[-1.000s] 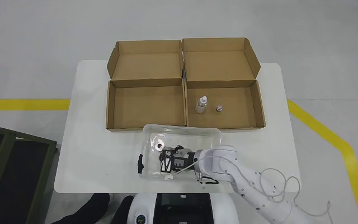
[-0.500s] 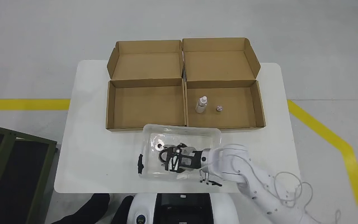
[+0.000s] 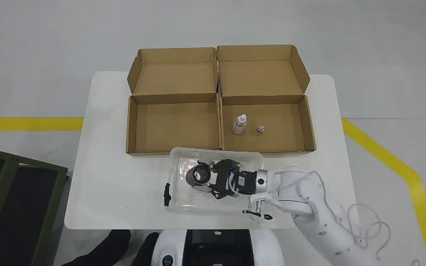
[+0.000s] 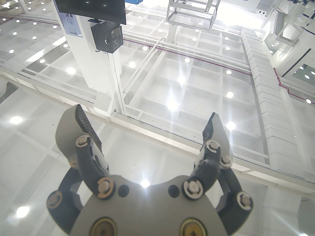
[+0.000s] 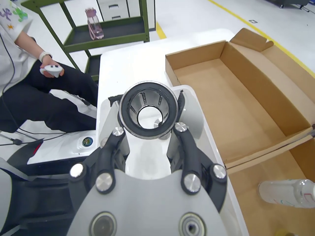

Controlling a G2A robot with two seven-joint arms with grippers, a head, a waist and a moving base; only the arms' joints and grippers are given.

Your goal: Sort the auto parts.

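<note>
My right gripper (image 5: 147, 104) is shut on a metal sleeve with a black rubber rim (image 5: 128, 114), held with its open end facing the wrist camera. In the top view the sleeve (image 3: 198, 175) and the right gripper (image 3: 208, 178) hang over the clear plastic tray (image 3: 216, 151) near the table's front edge. Beyond the tray stand two open cardboard boxes. The left box (image 3: 174, 126) (image 5: 233, 104) holds nothing that I can see. In the right box (image 3: 293, 126) lie a small clear bottle (image 3: 239, 124) (image 5: 285, 194) and a small round part (image 3: 261, 128). My left gripper (image 4: 146, 119) is open and points at the ceiling.
A black piece (image 3: 166, 194) sits at the tray's left end. Both box lids stand open at the far side. A green shelf rack (image 5: 105, 25) stands off the table's left side, and bare white table (image 3: 106, 153) lies left of the boxes.
The right gripper has come up out of the tray with the sleeve, and the wrist has turned so the sleeve's open end shows.
</note>
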